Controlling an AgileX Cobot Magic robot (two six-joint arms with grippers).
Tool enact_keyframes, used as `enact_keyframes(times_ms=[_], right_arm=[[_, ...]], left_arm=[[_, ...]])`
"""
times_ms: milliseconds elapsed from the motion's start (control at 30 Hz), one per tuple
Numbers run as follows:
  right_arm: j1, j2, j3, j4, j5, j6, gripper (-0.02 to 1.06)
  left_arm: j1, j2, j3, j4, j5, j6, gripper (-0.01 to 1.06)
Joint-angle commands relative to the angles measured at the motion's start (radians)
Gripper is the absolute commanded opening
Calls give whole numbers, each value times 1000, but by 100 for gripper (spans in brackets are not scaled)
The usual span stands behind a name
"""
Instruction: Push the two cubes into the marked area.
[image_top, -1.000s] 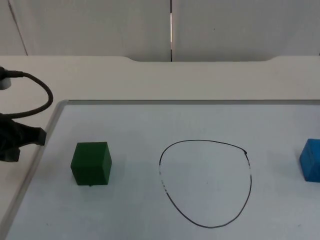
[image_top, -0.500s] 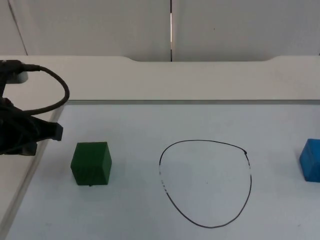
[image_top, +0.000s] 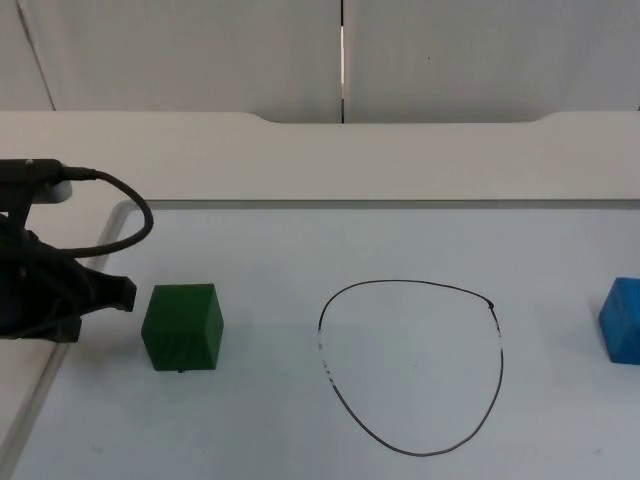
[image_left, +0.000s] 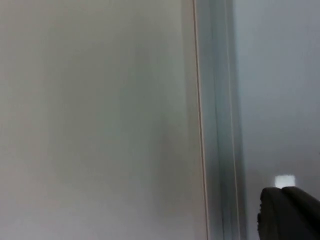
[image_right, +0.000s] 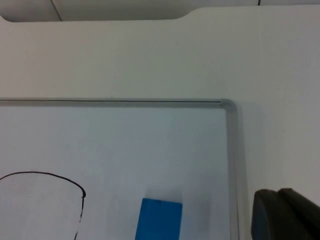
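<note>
While low at the whiteboard's (image_top: 300, 225) edge, left gripper (image_top: 118, 292) just beside the green cube (image_top: 182, 326) — closed and empty. Drawn oval (image_top: 412, 366) between green cube and blue cube (image_top: 623, 320). Right gripper (image_right: 285, 215) near the blue cube — fingers together.

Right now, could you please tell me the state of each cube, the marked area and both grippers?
green cube: upright on the whiteboard, outside the drawn ring, apart from it.
blue cube: flat on the board, outside the ring on its other side.
marked area: black ring, nothing inside.
left gripper: just beside the green cube, on the side away from the ring; contact not clear.
right gripper: waits above the board's edge, beside the blue cube.
</note>
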Motion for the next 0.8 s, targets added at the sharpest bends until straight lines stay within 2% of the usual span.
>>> enact_keyframes(times_ms=[0,767], right_arm=[[-6,-6,-5,4,-12,-7,0],[-6,-6,-5,22,-8,-12,0]], left_arm=[[-7,2,-6,-14,-7,-2,0],[-65,2,-6,-10,-7,-2,0]])
